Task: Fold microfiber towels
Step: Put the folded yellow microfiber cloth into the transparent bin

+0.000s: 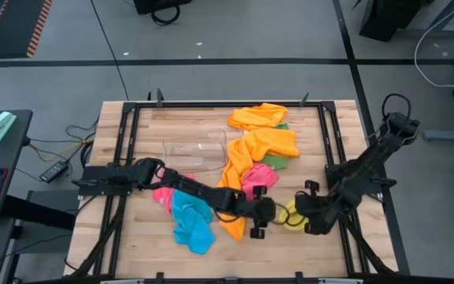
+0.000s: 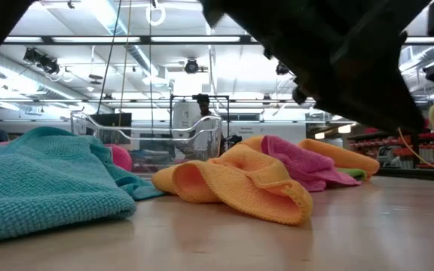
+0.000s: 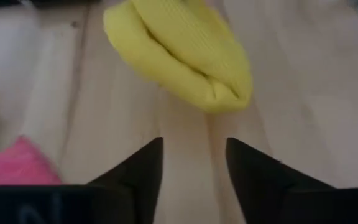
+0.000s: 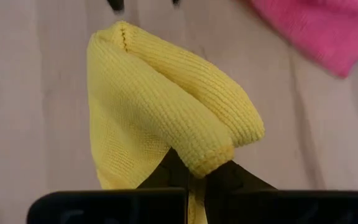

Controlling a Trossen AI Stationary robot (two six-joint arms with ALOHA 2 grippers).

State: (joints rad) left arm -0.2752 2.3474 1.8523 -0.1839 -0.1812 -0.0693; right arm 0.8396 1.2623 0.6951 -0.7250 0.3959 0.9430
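Lower right of the high view: the right gripper [image 4: 194,177] pinches the yellow towel [image 4: 166,106]; the left gripper [image 3: 194,168] stands apparently part open, empty, just beside it.

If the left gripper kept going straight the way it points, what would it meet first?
Most likely the bunched yellow microfiber towel, which lies directly ahead of the left gripper and its open fingers, with bare wooden table between. The right gripper holds that towel; the gap's depth is unclear.

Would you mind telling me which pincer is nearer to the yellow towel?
Right. The right pincer is shut on the yellow towel, holding its bunched fold. The left pincer stands open just short of it, touching nothing.
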